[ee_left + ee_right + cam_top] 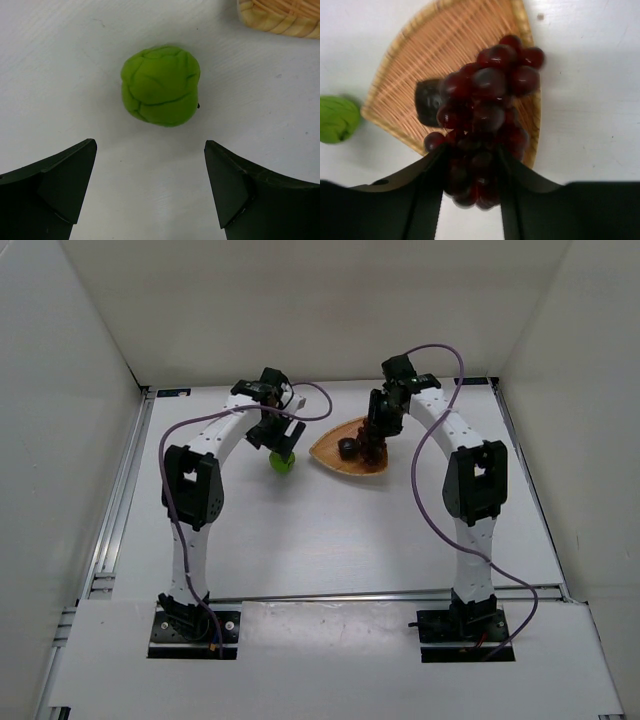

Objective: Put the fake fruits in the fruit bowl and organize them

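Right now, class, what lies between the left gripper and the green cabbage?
Only bare white table. In the left wrist view the left gripper, jaws open, sits short of the green cabbage, with nothing but tabletop between them.

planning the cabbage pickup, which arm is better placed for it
Left. The left gripper is open just short of the cabbage, which lies outside the bowl. The right gripper is releasing the grapes over the bowl.

place: robot lab cell | cue: white enclosure walls (60, 390), aluminium-framed table (330, 540)
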Action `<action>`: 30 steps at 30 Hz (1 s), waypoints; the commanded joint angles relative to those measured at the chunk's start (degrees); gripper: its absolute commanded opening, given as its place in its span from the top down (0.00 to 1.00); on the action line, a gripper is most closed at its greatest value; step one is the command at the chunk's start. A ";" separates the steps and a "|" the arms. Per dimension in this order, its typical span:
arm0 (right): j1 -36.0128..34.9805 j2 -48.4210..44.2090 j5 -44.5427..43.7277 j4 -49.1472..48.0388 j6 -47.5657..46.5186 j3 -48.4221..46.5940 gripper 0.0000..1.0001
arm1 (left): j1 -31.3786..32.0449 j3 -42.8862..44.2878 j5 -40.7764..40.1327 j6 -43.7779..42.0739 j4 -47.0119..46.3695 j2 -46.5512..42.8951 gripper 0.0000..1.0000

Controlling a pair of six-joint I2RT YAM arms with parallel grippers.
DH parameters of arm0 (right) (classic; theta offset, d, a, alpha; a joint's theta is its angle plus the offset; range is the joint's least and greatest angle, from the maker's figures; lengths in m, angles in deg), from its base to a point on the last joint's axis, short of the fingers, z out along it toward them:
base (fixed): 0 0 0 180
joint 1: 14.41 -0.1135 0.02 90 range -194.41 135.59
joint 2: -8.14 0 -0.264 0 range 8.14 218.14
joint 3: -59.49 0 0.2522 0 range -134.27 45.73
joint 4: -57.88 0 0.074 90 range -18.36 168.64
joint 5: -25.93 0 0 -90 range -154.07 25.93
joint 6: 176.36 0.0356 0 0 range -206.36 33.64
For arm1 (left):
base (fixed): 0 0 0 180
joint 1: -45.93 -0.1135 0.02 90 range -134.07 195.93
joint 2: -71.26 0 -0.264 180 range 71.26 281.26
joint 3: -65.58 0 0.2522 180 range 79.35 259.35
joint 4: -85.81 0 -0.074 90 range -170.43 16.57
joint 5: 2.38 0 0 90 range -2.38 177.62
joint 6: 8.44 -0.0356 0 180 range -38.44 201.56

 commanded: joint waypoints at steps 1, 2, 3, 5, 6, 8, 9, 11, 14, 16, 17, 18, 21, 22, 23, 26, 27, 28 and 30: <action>-0.40 -2.46 5.25 0.15 -0.54 -0.39 0.44 | 1.88 2.52 -0.96 -0.01 0.50 1.58 0.00; -0.40 -2.46 5.26 0.15 -1.24 -0.39 0.29 | 1.88 2.52 -1.75 -0.02 -0.46 2.19 0.00; -0.40 -2.46 5.26 0.15 -1.25 -0.39 0.22 | 1.88 2.52 -2.46 -0.02 -1.08 3.24 0.00; -0.40 -3.86 5.78 0.15 -1.25 0.13 0.09 | 1.88 3.13 -4.21 -0.54 -2.40 3.78 0.00; -0.40 -4.47 5.78 0.15 -1.25 0.13 0.07 | 1.88 3.13 -5.00 -0.55 -2.40 4.65 0.00; -0.40 -7.02 4.91 0.15 -1.25 1.71 0.05 | 2.41 3.65 -6.76 -1.07 -2.93 6.14 0.00; -0.40 -9.20 3.77 0.15 -1.77 2.41 0.04 | 2.41 3.66 -7.38 -1.68 -2.93 6.15 0.00; -0.40 -11.50 2.71 0.15 -1.77 3.99 0.04 | 2.41 3.66 -7.39 -2.30 -2.93 7.55 0.01; -0.40 -15.81 0.08 0.15 -2.30 7.68 0.04 | 2.41 3.13 -7.39 -2.30 -2.93 8.09 0.22; -0.40 -18.80 -1.16 -0.38 -2.30 10.31 0.04 | 2.41 2.61 -6.16 -2.30 -3.54 7.48 0.47; -0.40 -19.68 -1.16 -0.38 -2.30 11.20 0.04 | 2.41 2.61 -6.16 -2.30 -3.55 7.47 0.54; -0.40 -21.43 -1.16 -0.38 -1.69 12.08 0.02 | 2.41 2.61 -5.55 -2.30 -4.24 6.51 0.61; 0.21 -24.42 -1.16 -1.00 -1.07 15.42 0.02 | 2.41 2.61 -5.01 -2.30 -4.95 4.22 0.76; 0.21 -25.13 -1.16 -1.00 -0.55 16.21 0.02 | 2.41 3.13 -5.53 -2.30 -4.95 3.61 0.76; 0.82 -25.83 -1.16 -1.52 -0.54 17.00 0.02 | 3.02 3.13 -5.54 -2.30 -4.95 2.39 0.76; 1.44 -28.29 -1.16 -2.05 -0.54 19.99 0.02 | 4.51 4.36 -6.07 -2.83 -6.18 0.36 0.76; 1.44 -28.30 -1.16 -2.05 -0.54 20.69 0.02 | 5.04 4.97 -6.07 -3.44 -6.79 -0.69 0.76; 1.44 -28.91 -1.16 -2.57 0.07 22.01 0.02 | 6.18 5.67 -6.07 -3.45 -8.19 -0.70 0.76; 2.06 -28.91 -1.16 -2.58 0.07 22.55 0.02 | 7.41 6.64 -5.20 -3.97 -8.82 -1.41 0.76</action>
